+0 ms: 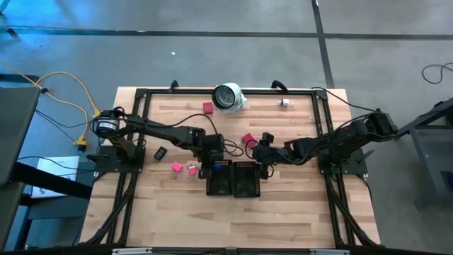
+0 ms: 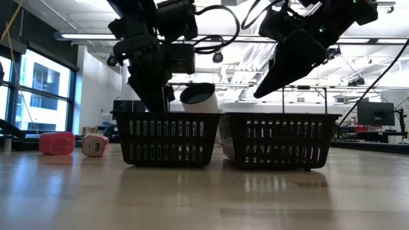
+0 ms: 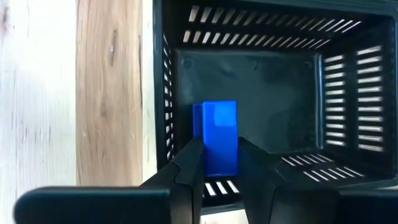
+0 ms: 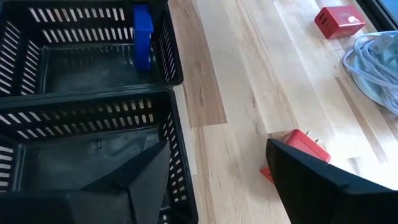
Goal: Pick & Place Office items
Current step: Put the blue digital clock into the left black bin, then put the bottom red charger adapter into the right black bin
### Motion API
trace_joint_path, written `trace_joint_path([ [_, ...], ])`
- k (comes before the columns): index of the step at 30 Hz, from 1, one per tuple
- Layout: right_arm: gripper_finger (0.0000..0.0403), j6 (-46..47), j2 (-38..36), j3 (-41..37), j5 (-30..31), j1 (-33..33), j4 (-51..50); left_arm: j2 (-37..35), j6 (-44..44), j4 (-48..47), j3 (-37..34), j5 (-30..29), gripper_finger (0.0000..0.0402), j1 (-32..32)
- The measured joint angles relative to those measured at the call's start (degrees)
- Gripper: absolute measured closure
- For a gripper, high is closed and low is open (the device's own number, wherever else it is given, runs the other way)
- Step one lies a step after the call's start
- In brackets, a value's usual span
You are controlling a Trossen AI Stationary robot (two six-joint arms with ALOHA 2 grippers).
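My left gripper (image 1: 211,167) reaches down into the left black tray (image 1: 219,185) and is shut on a blue piece (image 3: 217,134), also seen as the blue piece (image 4: 142,37) upright by the tray's wall. My right gripper (image 4: 217,186) hangs open over the right tray (image 1: 246,185) and the bare wood beside it, holding nothing. A red piece (image 4: 300,147) lies on the table by its finger. Two pink pieces (image 1: 176,167) (image 1: 191,170) lie left of the trays. Another red piece (image 1: 207,108) and a white one (image 1: 283,103) lie far back. My left gripper pinches the blue piece by its two long sides (image 3: 208,163) between its two fingers (image 3: 189,171). The fingers come from above, slanting down into the tray. The piece stands upright inside the tray, close to a side wall; whether its lower end touches the floor I cannot tell.
A large round white-and-grey object (image 1: 228,97) sits at the far middle, with a white cord (image 4: 373,56) near it. A small black item (image 1: 161,152) lies left of the pink pieces. The two trays stand side by side near the table's middle; open wood lies toward the near edge.
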Motion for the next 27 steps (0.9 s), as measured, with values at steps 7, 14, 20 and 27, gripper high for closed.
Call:
trace_joint_path([
  [7, 0.0149, 0.02, 0.00, 0.00, 0.00, 0.00, -0.11, 0.04, -0.07, 0.28, 0.00, -0.06, 0.0331, 0.00],
  [14, 0.0149, 0.02, 0.00, 0.00, -0.02, 0.01, -0.15, -0.16, -0.04, 0.51, 0.18, -0.54, 0.0303, -0.02],
  [20, 0.0149, 0.12, 0.00, 0.00, -0.19, 0.00, -0.28, -0.16, -0.02, 0.56, 1.18, -0.68, 0.0261, -0.02],
  [27, 0.0149, 0.22, 0.00, 0.00, -1.31, 0.02, -0.50, -0.63, 0.55, -0.09, 3.11, -0.70, 0.0243, -0.02],
])
